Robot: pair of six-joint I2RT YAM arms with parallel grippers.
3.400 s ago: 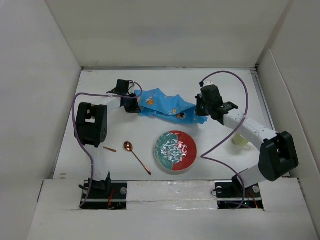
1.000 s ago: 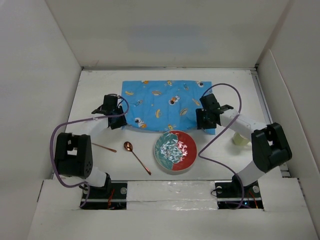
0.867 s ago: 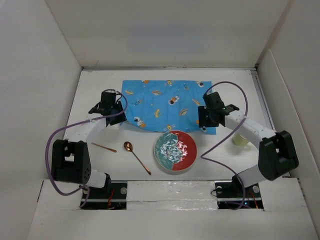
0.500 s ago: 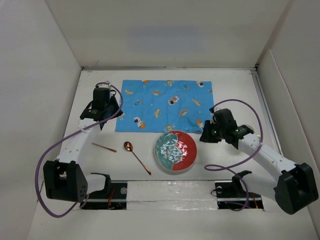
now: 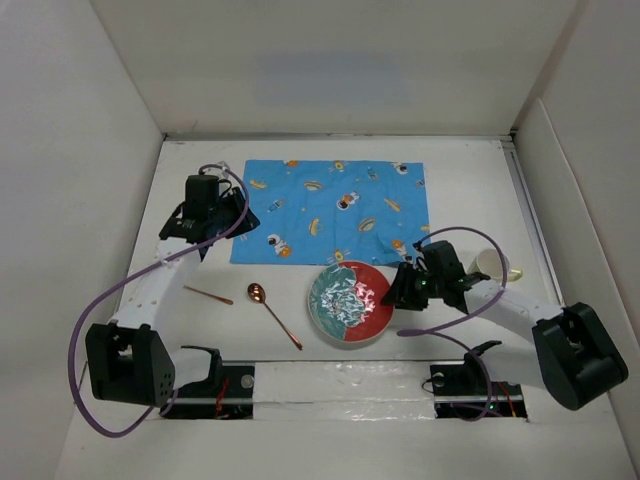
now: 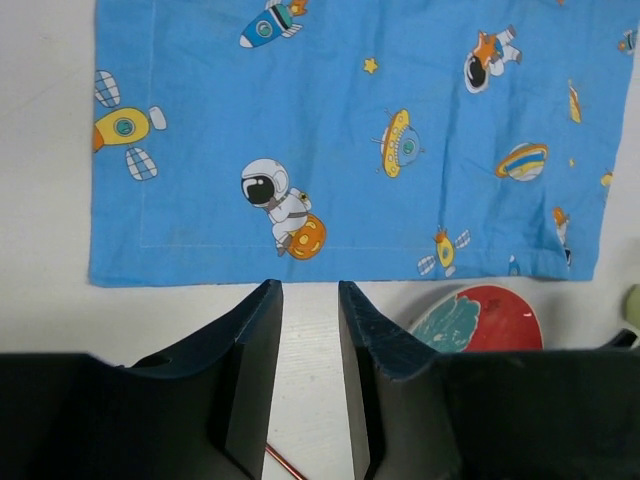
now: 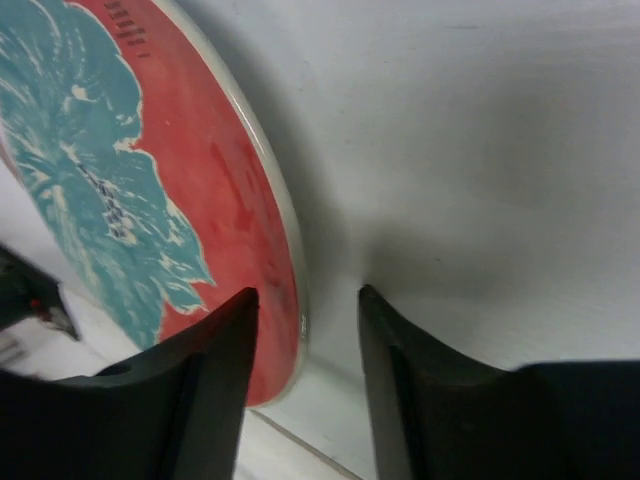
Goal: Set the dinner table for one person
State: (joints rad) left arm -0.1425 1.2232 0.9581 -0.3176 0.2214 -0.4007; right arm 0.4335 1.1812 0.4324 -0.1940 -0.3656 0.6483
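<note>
Two risks stand out. On the left, the left gripper (image 6: 310,290) hangs over the left edge of the blue mat (image 5: 330,205). Its jaws are a narrow slot apart and hold nothing. With so slim a gap, a drop toward the thin brown stick (image 5: 208,295) or the copper spoon (image 5: 272,313) could nudge them aside rather than catch them. A low pass could also ruck the cloth's corner.

On the right, the right gripper (image 7: 307,293) has its jaws apart astride the right rim of the plate (image 5: 349,303), one finger above the red glaze, the other above the table, gripping nothing yet. Closing on so shallow and slick an edge may let the plate slip or tip. Sliding it onto the mat could bunch the fabric. The pale cup (image 5: 490,264) sits close behind that forearm and could be knocked.

The dinner table (image 5: 470,180) is the flat, matte white surface under everything, walled in white. The stick is slender and straight, and the spoon is polished, with a round bowl. The mat is thin rectangular cloth with a stitched hem, printed with astronauts and rockets, lying flat at the far middle. The plate is round and glossy, teal and red with a pale rim.
</note>
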